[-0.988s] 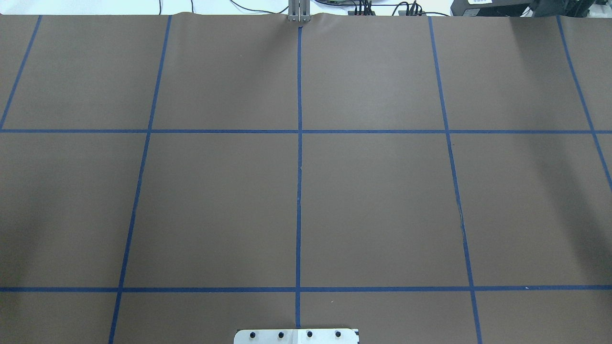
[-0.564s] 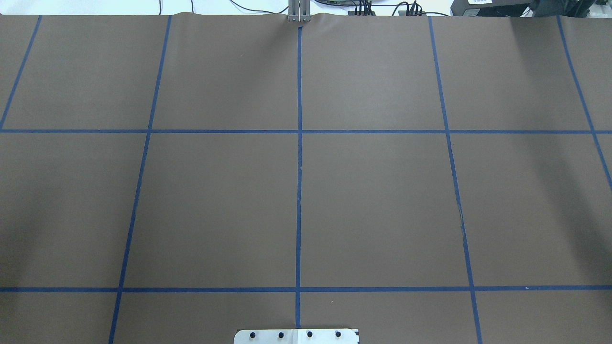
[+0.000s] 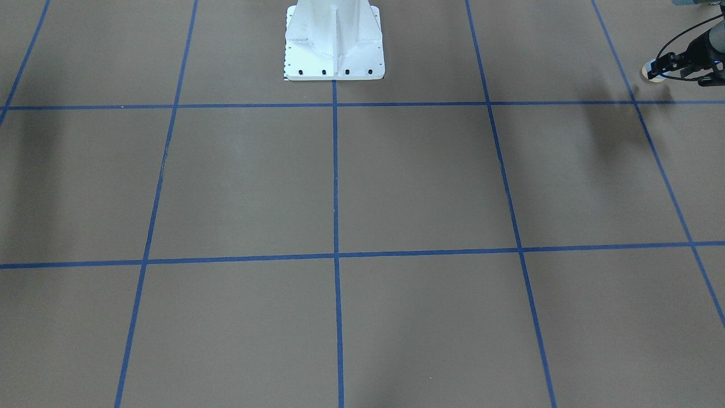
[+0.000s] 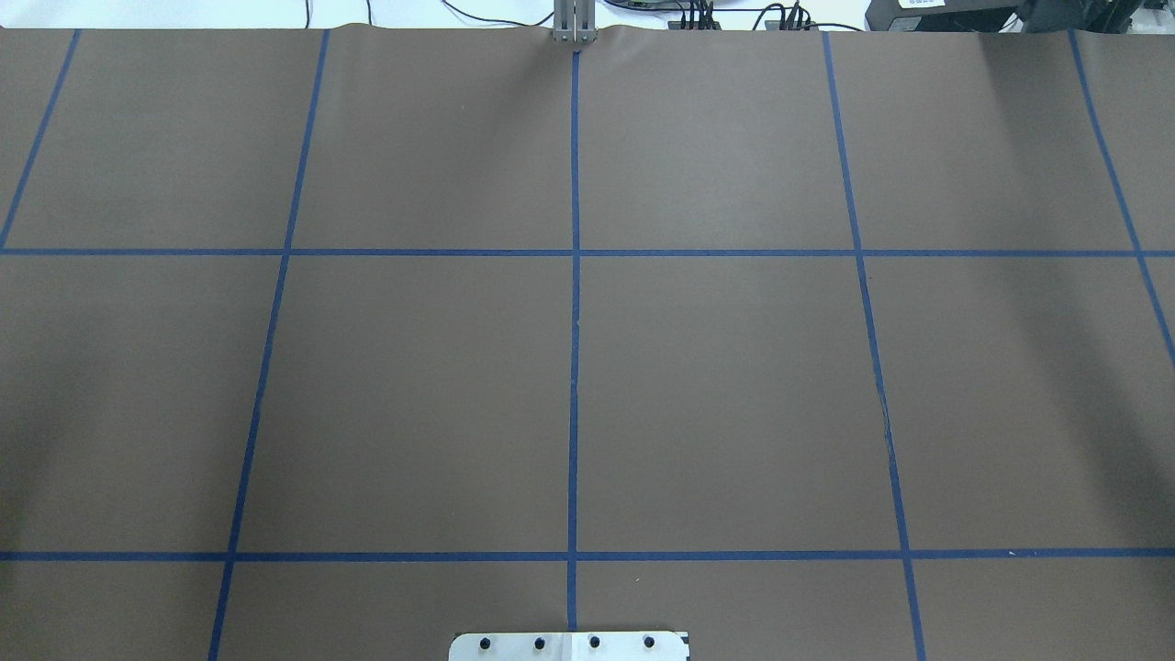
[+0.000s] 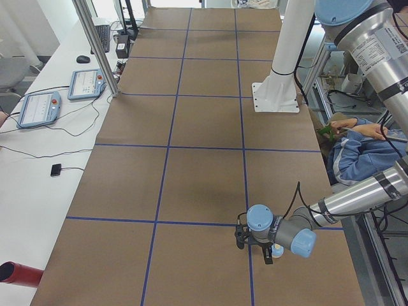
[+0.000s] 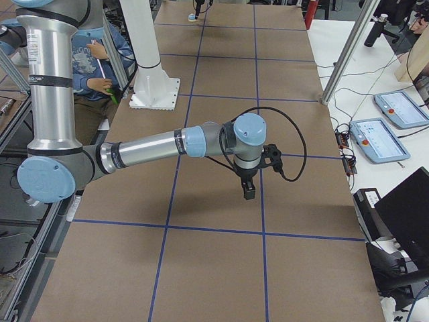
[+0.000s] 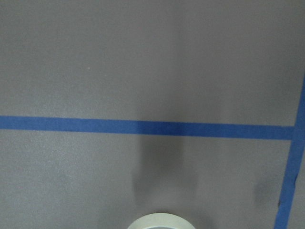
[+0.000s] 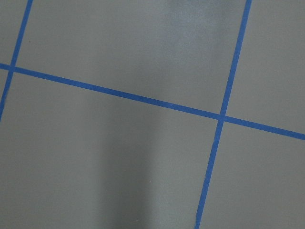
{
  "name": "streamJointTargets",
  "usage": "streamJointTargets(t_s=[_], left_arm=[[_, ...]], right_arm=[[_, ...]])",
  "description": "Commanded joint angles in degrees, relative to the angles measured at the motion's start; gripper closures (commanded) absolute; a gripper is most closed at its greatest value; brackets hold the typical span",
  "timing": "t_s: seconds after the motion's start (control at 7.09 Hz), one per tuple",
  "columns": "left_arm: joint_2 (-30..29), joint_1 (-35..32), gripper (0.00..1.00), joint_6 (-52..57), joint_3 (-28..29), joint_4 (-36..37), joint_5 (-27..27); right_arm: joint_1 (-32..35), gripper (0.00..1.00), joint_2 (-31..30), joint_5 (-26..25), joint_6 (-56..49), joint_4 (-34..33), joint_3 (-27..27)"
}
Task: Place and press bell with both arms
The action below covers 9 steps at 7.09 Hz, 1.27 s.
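Observation:
The bell [image 3: 654, 72], light blue with a cream base, sits at the tip of my left gripper [image 3: 662, 68] at the table's far left end, near a blue tape line. The gripper is open. The exterior left view shows the bell [image 5: 278, 251] beside the black fingers [image 5: 268, 254], low over the brown paper. Its cream rim [image 7: 159, 222] shows at the bottom edge of the left wrist view. My right gripper [image 6: 249, 192] points down over the table's right part. It is open. Neither arm shows in the overhead view.
The white pedestal base [image 3: 334, 56] stands at the robot's edge of the table [image 4: 734, 367]. A person in blue [image 5: 357, 156] sits behind the robot. Tablets [image 5: 38, 108] and cables lie on the white side table, with metal posts [image 5: 95, 44] along it.

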Motion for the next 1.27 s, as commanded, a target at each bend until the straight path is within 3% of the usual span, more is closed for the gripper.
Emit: streamJointTargets(t_s=[0.0, 1.13], left_arm=[[-0.1, 1.8, 0.00, 0.2, 1.6, 0.0, -0.6], [-0.7, 7.2, 0.00, 0.4, 2.5, -0.2, -2.0]], right_arm=[[0.0, 0.00, -0.2, -0.1, 0.0, 0.0, 0.6], [-0.3, 0.00, -2.0, 0.0, 0.0, -0.1, 2.9]])
